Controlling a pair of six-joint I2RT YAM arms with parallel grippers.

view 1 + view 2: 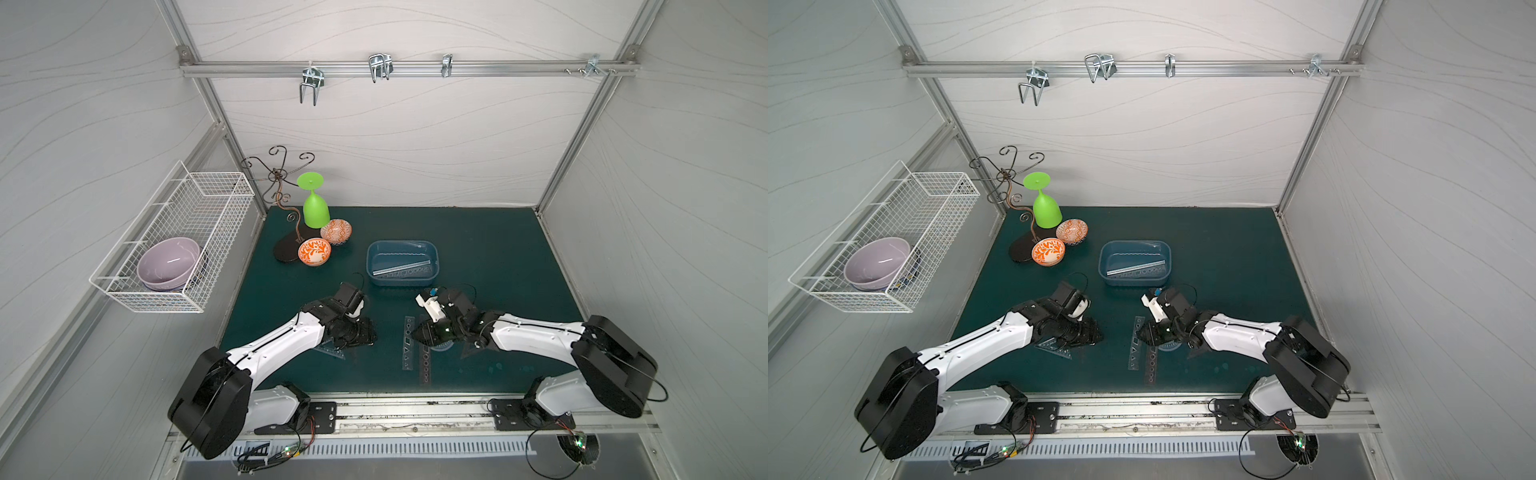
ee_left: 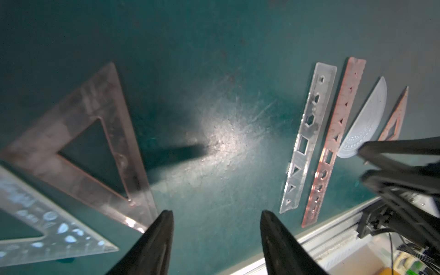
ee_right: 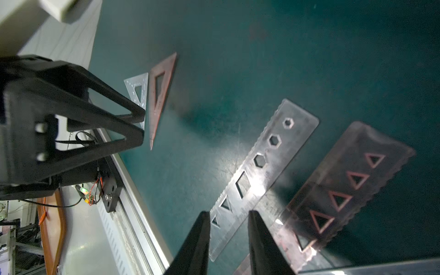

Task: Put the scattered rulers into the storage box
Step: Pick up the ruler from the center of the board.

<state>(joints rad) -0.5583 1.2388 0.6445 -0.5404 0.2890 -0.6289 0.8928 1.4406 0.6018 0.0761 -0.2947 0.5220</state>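
Observation:
The blue storage box (image 1: 432,249) stands mid-mat with straight rulers (image 1: 401,268) lying inside. My right gripper (image 3: 228,214) is open, its fingers astride the end of a clear stencil ruler (image 3: 292,138) that lies flat on the mat. A smoky strip (image 3: 323,181) lies beside it. Beyond those are a protractor (image 2: 366,123) and a small set square (image 2: 397,114). My left gripper (image 2: 216,214) is open over bare mat, with nothing between its fingers. Next to it lie a smoky set square (image 2: 119,142) and a clear one (image 2: 47,221).
A white wire basket (image 1: 183,208) with a purple bowl (image 1: 168,262) hangs on the left wall. A green goblet (image 1: 316,205), two orange bowls (image 1: 314,251) and a wire stand (image 1: 282,195) crowd the back left. The metal rail (image 1: 415,409) runs along the mat's front edge.

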